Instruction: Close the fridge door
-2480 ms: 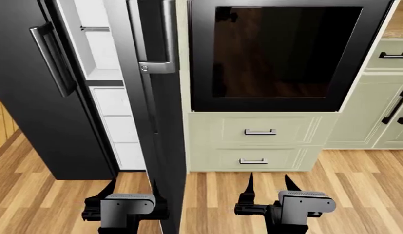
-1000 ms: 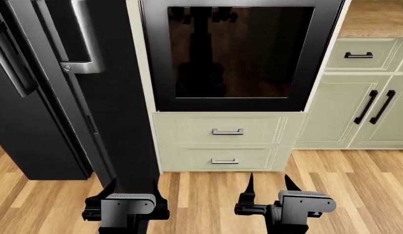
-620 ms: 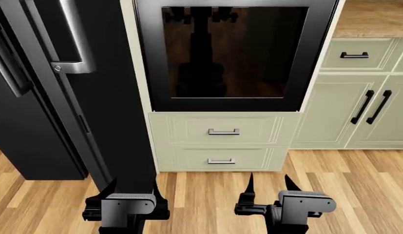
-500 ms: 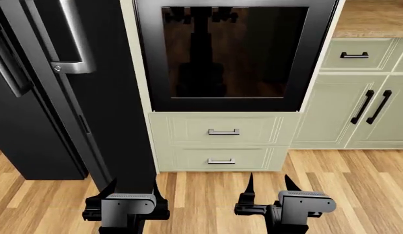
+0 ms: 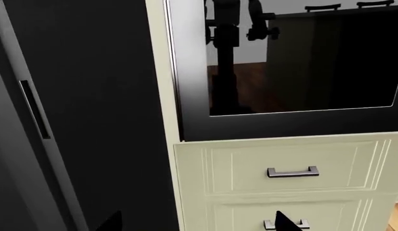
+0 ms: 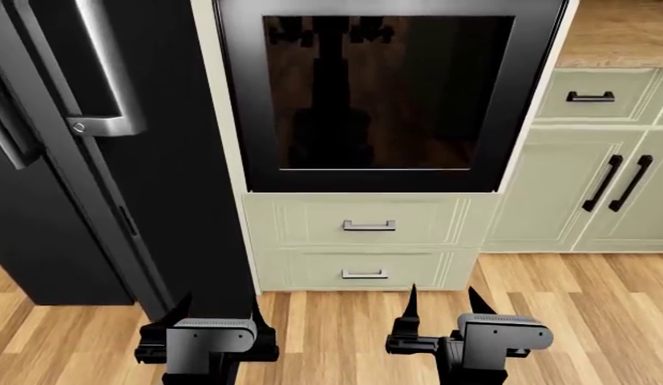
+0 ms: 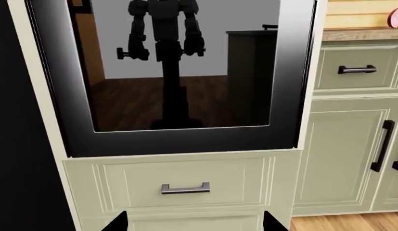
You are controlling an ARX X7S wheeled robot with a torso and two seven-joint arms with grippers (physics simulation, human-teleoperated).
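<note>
Fridge door [image 6: 171, 160] upright, long axis vert., glossy face fwd.

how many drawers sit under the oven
2, stacked under the oven door: the upper drawer directly beneath it, the lower drawer just above the floor. Each has a small silver handle.

Glossy black fridge door [image 6: 171, 160]; silver handle [image 6: 104, 72]
</note>
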